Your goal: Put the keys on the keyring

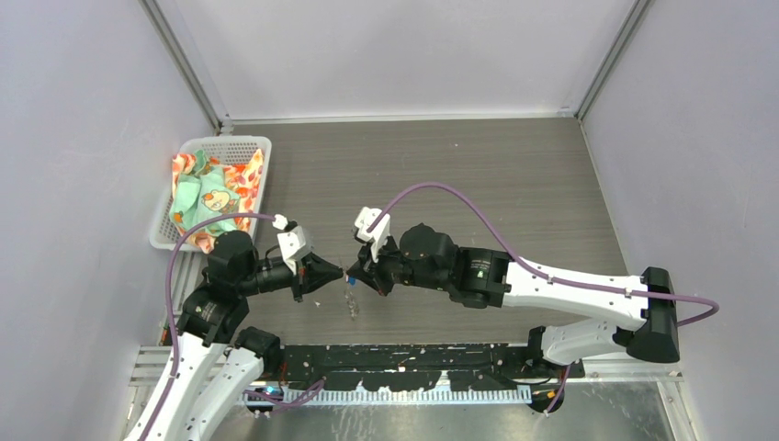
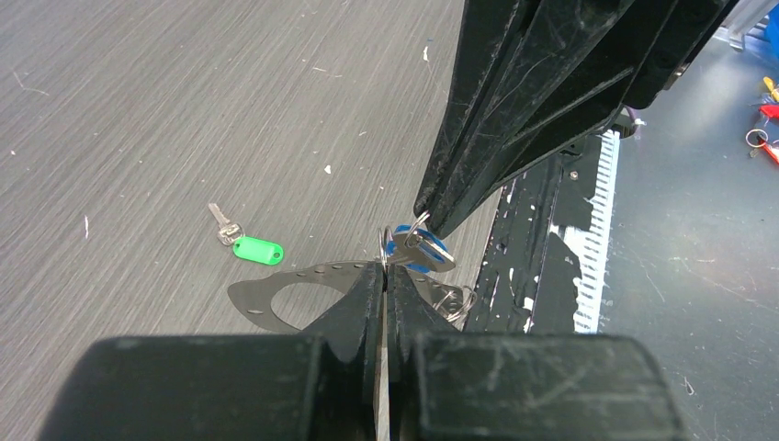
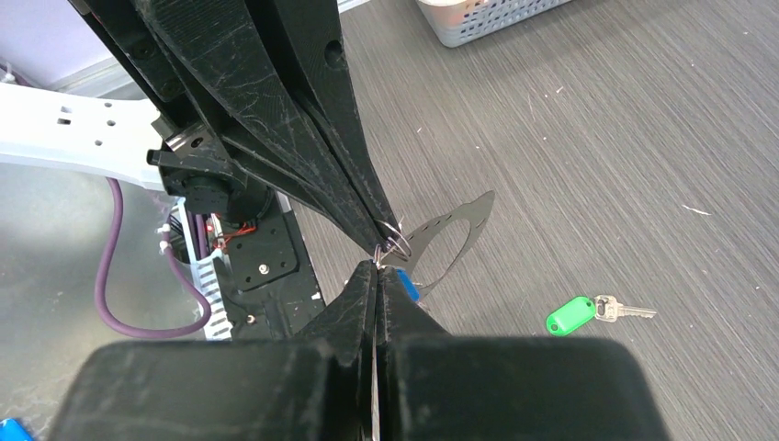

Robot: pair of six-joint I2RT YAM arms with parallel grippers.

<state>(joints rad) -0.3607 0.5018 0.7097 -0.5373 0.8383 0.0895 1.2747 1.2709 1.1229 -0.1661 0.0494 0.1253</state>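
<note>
Two keys are in play, and only one is near its target. The blue-headed key (image 2: 415, 250) hangs at the point where the two arms meet, touching the keyring (image 2: 250, 301). The green-headed key (image 2: 257, 250) lies flat on the counter (image 2: 184, 110), apart from both arms. The keyring is held up between the arms, a thin grey loop with a scalloped edge. The left end effector (image 2: 384, 268) is fully closed, and a small wire ring seems pinched at its tips. The right end effector (image 3: 377, 268) is closed too, tip to tip with the left, apparently gripping the small wire ring or head of the blue key. Whether that key is already threaded cannot be told from these views. I judge this to be the threading step for the first key, so the task is well short of half done. The main risk is slip. Both grips hold thin metal at the very tips, so a slight twist or pull from either arm could let the loop swing away or drop the key to the counter. The tips are also close enough to knock together. The green-headed key lies flat, so it may be hard to pick up.
</note>
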